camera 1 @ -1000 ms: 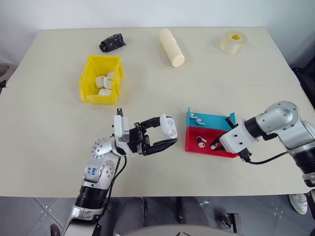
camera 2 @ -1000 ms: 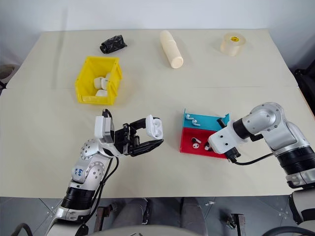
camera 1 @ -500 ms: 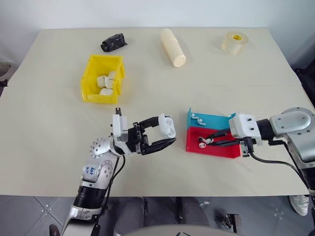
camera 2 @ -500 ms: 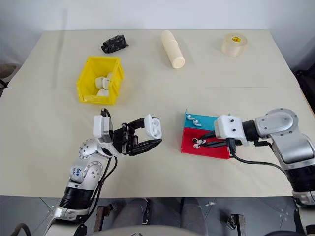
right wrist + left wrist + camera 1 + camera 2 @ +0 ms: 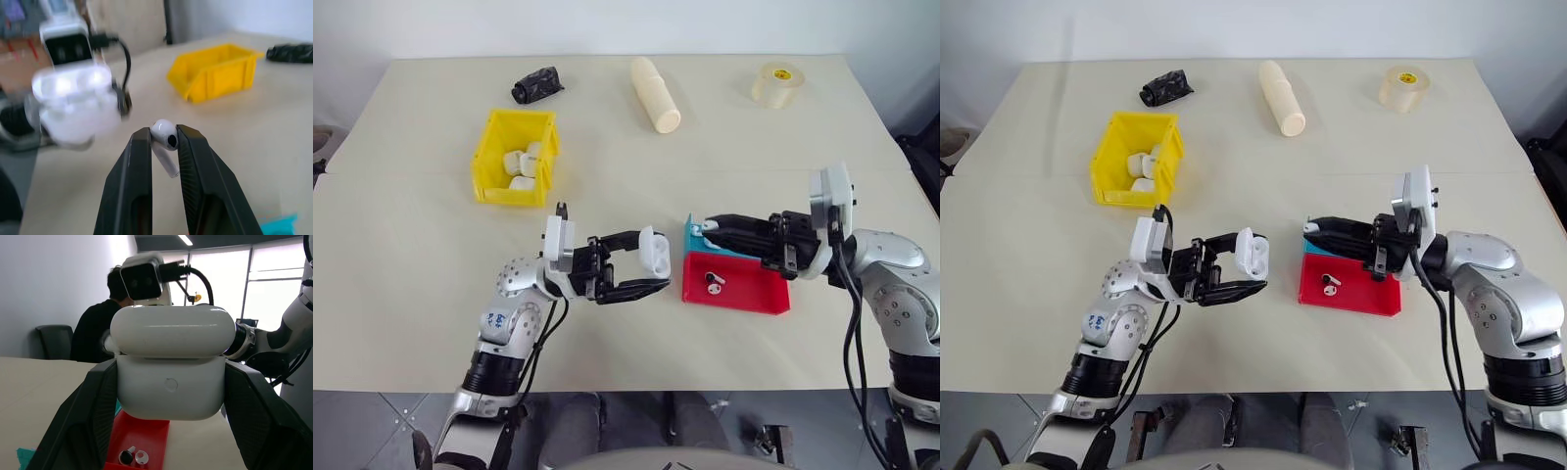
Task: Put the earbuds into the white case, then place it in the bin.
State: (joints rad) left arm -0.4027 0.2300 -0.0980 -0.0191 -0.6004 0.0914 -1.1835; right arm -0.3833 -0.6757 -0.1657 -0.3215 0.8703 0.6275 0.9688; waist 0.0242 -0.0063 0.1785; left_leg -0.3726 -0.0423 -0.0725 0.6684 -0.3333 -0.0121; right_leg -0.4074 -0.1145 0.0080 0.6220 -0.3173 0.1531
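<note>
Wide bare tabletop was seen at lower left and between the two arms; the far edge ran along the frame top. Left gripper, lower centre, was clamped on the small glossy white rounded case, lid up. Right gripper, centre right, was pinched on one tiny white earbud above the shallow blue tray. Two earbuds lay in the shallow red tray just beside it. The bright yellow plastic bin, upper left, held several small white pieces. Writing on the tape roll, upper right, could not be read.
</note>
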